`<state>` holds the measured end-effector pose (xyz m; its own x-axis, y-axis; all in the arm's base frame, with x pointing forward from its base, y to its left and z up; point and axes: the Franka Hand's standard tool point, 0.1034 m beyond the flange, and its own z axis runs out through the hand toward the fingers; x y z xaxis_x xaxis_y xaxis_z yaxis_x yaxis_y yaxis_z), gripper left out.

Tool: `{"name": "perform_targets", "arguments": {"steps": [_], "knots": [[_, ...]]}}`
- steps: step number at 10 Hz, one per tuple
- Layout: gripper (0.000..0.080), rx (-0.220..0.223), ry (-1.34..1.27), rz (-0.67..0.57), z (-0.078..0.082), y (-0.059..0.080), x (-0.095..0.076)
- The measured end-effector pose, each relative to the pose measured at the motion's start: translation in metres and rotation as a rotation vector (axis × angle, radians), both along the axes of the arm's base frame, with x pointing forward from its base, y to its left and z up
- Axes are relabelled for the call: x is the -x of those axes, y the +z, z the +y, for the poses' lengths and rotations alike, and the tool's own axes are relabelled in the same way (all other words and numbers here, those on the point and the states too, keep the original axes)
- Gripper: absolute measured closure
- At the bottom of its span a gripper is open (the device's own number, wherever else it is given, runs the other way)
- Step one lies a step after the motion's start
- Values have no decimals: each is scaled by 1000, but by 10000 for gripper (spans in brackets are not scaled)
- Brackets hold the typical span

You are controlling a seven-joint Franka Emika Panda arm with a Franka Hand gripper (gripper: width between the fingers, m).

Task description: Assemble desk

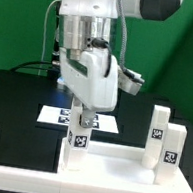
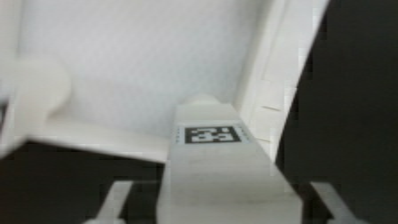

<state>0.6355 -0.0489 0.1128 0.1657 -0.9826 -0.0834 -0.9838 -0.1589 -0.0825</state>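
The end effector (image 1: 81,115) points straight down over the middle of the table (image 1: 13,97). It pinches a white leg (image 1: 77,142) between its two fingers, near the top of the leg. The leg stands upright. It has a black-and-white tag (image 1: 78,138) on the side that faces the exterior view.

In the wrist view, the same leg (image 2: 217,165) runs away from the camera, with a tag (image 2: 215,134) on it. A finger (image 2: 121,203) shows on each side of the leg.

The bottom of the leg sits on the tabletop (image 1: 103,171). The tabletop is a flat white tray with a raised rim, and it lies at the front of the table. In the wrist view the tabletop (image 2: 143,60) fills the space past the leg, and its rim is next to the dark table.

At the exterior view's right, two more white legs (image 1: 162,145) stand upright close together at the far end of the tabletop. Each has a tag.

Behind the held leg, the marker board (image 1: 56,115) lies flat on the black table. The arm hides part of it.
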Motion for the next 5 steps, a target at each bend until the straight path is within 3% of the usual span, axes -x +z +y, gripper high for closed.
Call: {"name": "perform_targets", "arguments": {"steps": [1,3,5], "knots": [[511,2,-70,-9,1,0,-1],[509,-35,-361,-58,0,-1,3],[499,-30,-308,-60,0,-2,2]]}}
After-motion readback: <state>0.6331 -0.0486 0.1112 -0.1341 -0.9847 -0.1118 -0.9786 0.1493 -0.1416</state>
